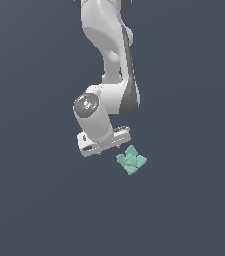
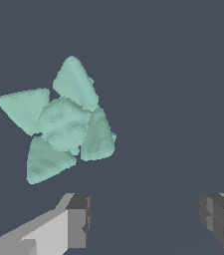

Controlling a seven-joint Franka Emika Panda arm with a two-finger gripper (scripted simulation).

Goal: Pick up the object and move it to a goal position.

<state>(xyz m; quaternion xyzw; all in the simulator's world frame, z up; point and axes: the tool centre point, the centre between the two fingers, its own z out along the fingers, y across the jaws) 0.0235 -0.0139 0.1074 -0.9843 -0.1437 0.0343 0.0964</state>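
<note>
- The object [image 1: 131, 160] is a small pale teal clump of pointed, faceted lobes, and I see it lying on the plain dark bench [image 1: 34, 210], loose and with nothing else near it.
- In the wrist view the object [image 2: 61, 127] shows four or so lobes fanning out like a star from a lumpy middle; I can't pick out a clear long axis, so I judge no one approach angle is much better than another.
- The relation I care about: the object sits just beside the end effector [image 1: 104, 143], off toward the exterior view's right and a little lower in that picture, not under it.
- The wrist view agrees: the clump lies ahead of the fingertips [image 2: 78, 219] and skewed toward one finger, outside the gap between the two.
- The end effector [image 2: 148, 219] is spread wide, its two fingers well apart, holding nothing and touching nothing that I can see.
- How high it hangs above the bench I can't tell from these views.
- My judgement: I need a sideways shift to centre the gap over the clump before any descent; closing from here would catch only air or nudge a lobe.
- No goal marker shows in either picture.
</note>
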